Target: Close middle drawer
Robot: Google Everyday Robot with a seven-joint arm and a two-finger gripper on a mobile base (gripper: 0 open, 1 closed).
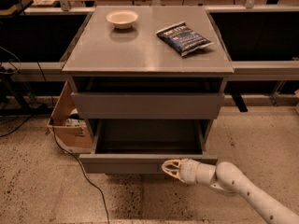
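Note:
The middle drawer [126,163] is a wide, shallow grey drawer, pulled out part way from the grey cabinet [145,55]. Its grey inside is bare. The taller grey front [147,105] above it sits nearly flush. The lowest front is hidden under the open drawer. My gripper [171,168] is low at the right, its cream fingers together, with its tip against the right part of the middle drawer's flat front. The white arm [243,190] reaches in from the lower right corner.
A white bowl [122,18] and a dark blue snack bag [184,38] lie on the cabinet top. An open cardboard box [70,125] stands on the floor to the cabinet's left, and a black cable [88,181] runs across the speckled floor. Dark benches flank the cabinet.

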